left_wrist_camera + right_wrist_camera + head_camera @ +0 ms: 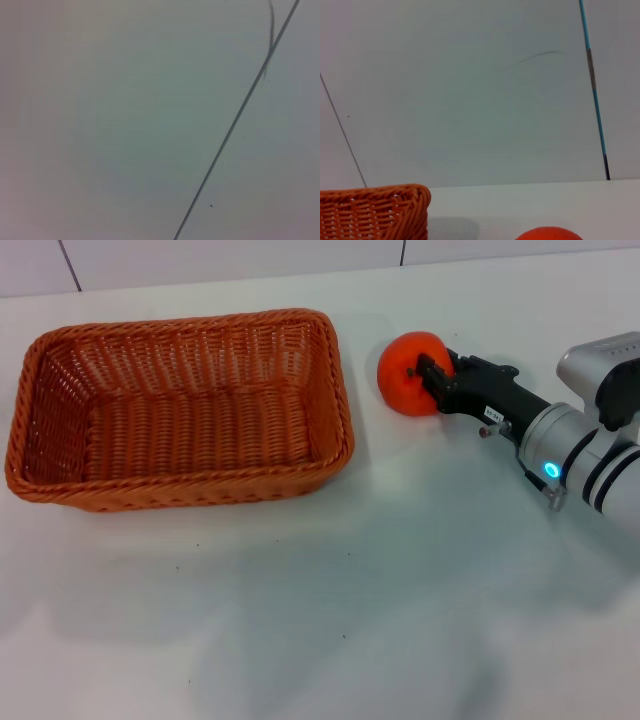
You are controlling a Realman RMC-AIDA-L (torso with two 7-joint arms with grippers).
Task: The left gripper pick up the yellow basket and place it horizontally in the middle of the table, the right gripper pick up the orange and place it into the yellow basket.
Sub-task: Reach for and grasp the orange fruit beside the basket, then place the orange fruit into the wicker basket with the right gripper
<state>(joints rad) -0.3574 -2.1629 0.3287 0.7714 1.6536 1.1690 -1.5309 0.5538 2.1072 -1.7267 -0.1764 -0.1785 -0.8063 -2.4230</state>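
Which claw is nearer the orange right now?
Right. The right claw is shut on the orange, beside the yellow basket on the table. The left claw shows in no view, so it is nowhere near it.

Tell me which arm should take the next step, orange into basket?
Right. The right gripper is at the orange, fingers around it, just beside the yellow basket lying lengthwise on the table. The left gripper appears in no view.
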